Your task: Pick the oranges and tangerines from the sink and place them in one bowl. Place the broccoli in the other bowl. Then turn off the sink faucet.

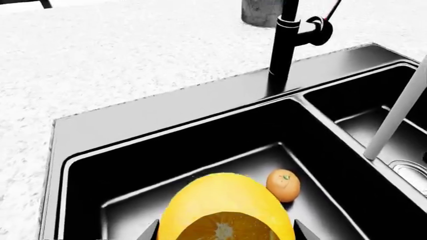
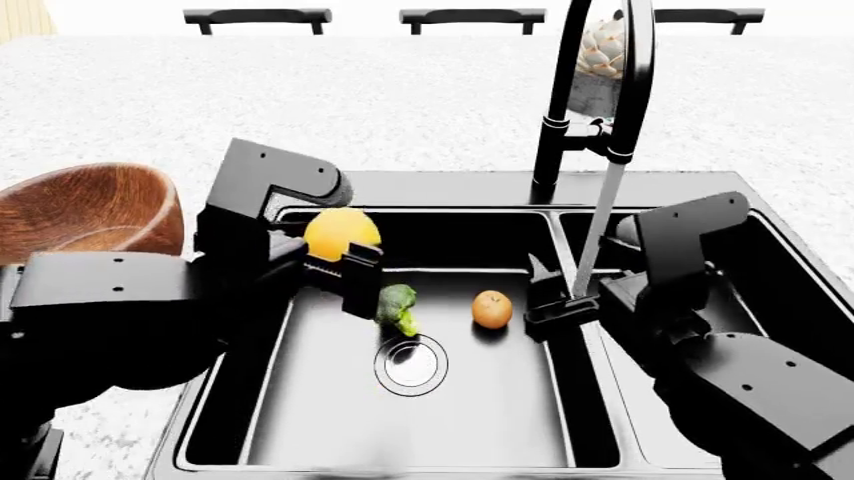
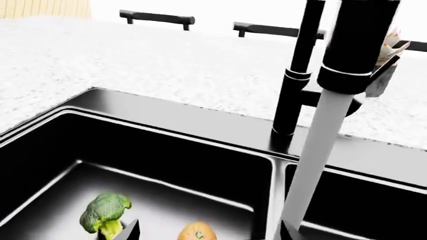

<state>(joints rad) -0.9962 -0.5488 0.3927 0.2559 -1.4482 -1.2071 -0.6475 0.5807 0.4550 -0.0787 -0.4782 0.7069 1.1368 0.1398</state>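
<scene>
Low in the left wrist view, orange (image 1: 227, 210) sits between left fingers (image 1: 150, 232).

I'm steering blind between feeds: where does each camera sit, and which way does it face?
Head: above, looking down into the sink; both arms show, left gripper holding the orange.
Left wrist: at the left gripper, facing the faucet across the basin; orange fills the foreground between the fingers.
Right wrist: at the right gripper, facing the faucet; fingertips show.
All three share the tangerine.
</scene>
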